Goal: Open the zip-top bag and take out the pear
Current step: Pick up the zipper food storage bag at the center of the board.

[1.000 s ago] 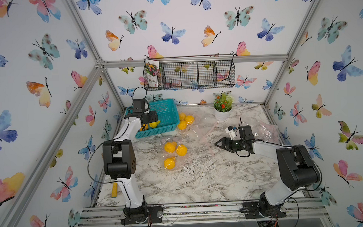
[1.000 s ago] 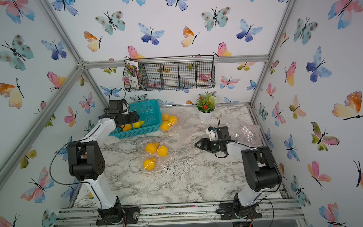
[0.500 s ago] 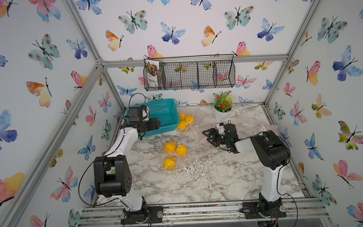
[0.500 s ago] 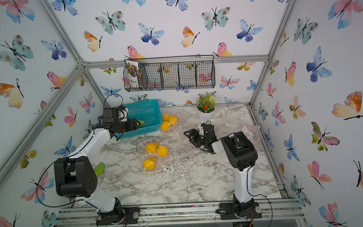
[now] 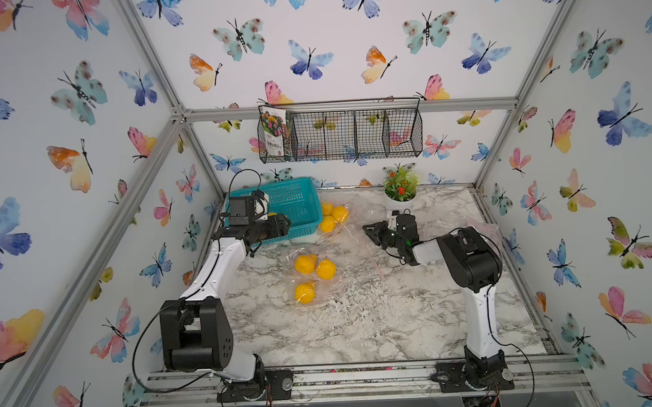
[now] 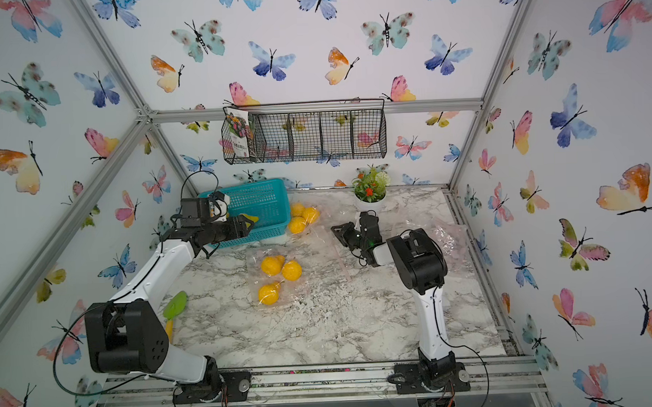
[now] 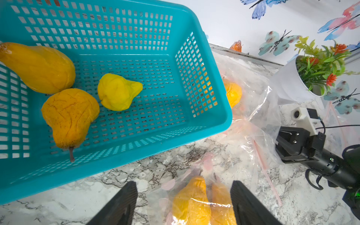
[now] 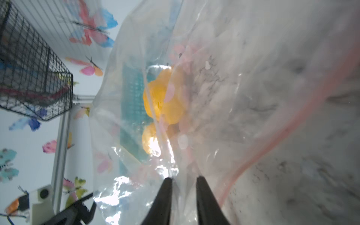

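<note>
A clear zip-top bag (image 5: 349,229) with a pink zip lies beside the teal basket, holding yellow pears (image 5: 332,215). My right gripper (image 5: 370,231) is at its right end. In the right wrist view the jaws (image 8: 184,181) stand narrowly apart with the bag's film (image 8: 204,116) pinched between them, and the pears (image 8: 161,101) show through the plastic. A second bag with pears (image 5: 312,275) lies mid-table. My left gripper (image 5: 286,226) hovers open at the basket's front edge, above that bag's pears (image 7: 192,196), with nothing between its fingers (image 7: 124,202).
The teal basket (image 5: 298,198) at the back left holds three loose pears (image 7: 70,115). A potted plant (image 5: 400,194) stands behind the right gripper. Crumpled empty bags (image 5: 484,230) lie by the right wall. A wire rack (image 5: 340,135) hangs on the back wall. A green object (image 6: 175,304) lies front left.
My right gripper has moved left toward the basket-side bag and closed its jaws on the film. My left gripper has swung from over the basket to its front edge, staying open.
</note>
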`<act>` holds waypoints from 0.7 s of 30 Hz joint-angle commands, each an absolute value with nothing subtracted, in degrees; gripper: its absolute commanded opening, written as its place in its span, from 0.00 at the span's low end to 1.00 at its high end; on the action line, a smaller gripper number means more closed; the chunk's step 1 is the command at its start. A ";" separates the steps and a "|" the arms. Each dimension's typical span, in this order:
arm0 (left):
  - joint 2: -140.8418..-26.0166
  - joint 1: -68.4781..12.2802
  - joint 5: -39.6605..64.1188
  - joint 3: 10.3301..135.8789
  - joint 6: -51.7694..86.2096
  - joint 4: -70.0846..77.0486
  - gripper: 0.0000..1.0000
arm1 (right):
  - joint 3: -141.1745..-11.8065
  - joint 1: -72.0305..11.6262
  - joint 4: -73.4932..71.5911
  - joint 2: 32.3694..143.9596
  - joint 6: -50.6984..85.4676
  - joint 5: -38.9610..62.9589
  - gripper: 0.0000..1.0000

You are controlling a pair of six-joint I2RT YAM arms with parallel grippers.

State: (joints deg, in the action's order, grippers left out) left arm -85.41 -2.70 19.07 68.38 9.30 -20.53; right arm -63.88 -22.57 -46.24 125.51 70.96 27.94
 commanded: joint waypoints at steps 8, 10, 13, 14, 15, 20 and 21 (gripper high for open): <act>-76.21 -11.52 20.53 66.66 1.47 -19.49 0.74 | -61.16 -23.93 -39.88 113.67 66.13 28.28 0.03; -74.26 -13.51 20.31 66.06 0.71 -18.07 0.74 | -59.40 -24.69 -37.56 108.73 64.51 28.47 0.03; -71.53 -16.61 20.90 65.42 -1.29 -15.79 0.74 | -57.35 -25.61 -33.75 101.30 62.60 28.45 0.03; -70.82 -17.63 21.05 65.31 -2.09 -15.25 0.74 | -57.05 -25.83 -32.24 98.90 61.97 28.30 0.03; -70.02 -18.90 21.27 65.30 -2.99 -14.72 0.74 | -56.94 -26.00 -30.32 96.26 61.19 28.00 0.03; -67.41 -24.20 23.13 65.07 -6.39 -12.51 0.80 | -58.10 -26.63 -21.16 85.68 57.39 26.32 0.03; -67.08 -24.99 24.60 64.95 -6.78 -11.82 0.81 | -58.78 -26.70 -19.19 84.04 56.66 25.97 0.03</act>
State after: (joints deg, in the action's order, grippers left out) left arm -68.90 -22.79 21.15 65.23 -3.18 -15.05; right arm -57.71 -26.50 -26.48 87.13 60.25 27.38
